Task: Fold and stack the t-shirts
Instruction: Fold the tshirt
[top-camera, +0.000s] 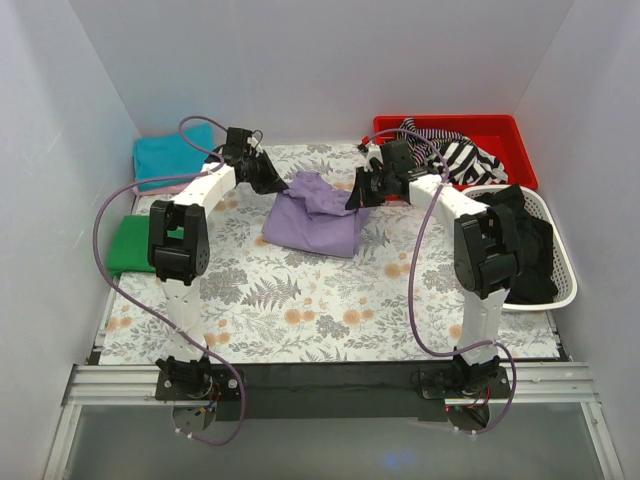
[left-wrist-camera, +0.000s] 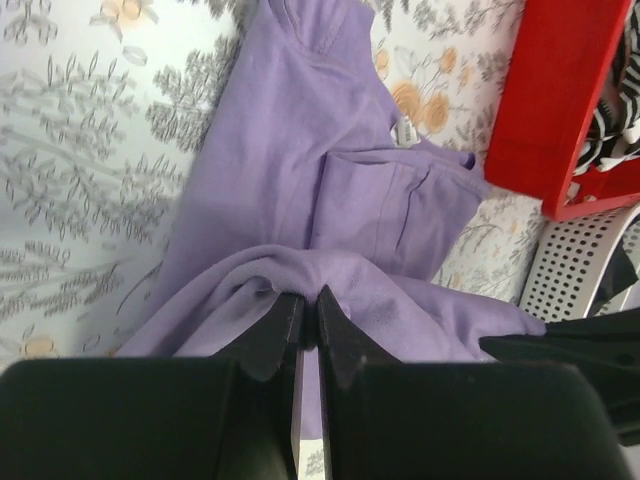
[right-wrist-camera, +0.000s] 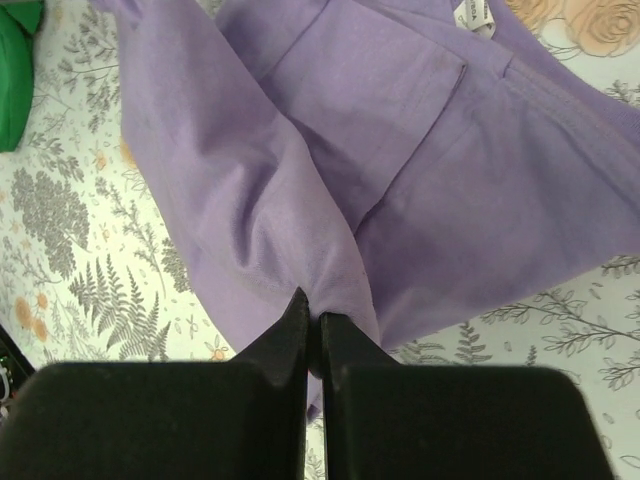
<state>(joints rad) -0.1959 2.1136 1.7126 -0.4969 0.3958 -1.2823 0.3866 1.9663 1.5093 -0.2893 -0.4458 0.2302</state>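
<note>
Right wrist: unreadable label (right-wrist-camera: 472, 12), lavender t-shirt (right-wrist-camera: 400, 150)

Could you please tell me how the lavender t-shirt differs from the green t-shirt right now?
The lavender t-shirt is rumpled and only partly folded; the green t-shirt is a neat flat rectangle. The lavender one lies mid-table, the green one at its left edge. The left tool and right tool pinch the lavender one; neither holds the green one. Both are plain cloth.

A robot lab cell: plain white walls (top-camera: 320, 60) box in a table under a floral cloth (top-camera: 300, 300), with two arms (top-camera: 180, 240) bolted to an aluminium rail (top-camera: 110, 385), looping cables (top-camera: 100, 230), and a red bin (top-camera: 500, 130).
</note>
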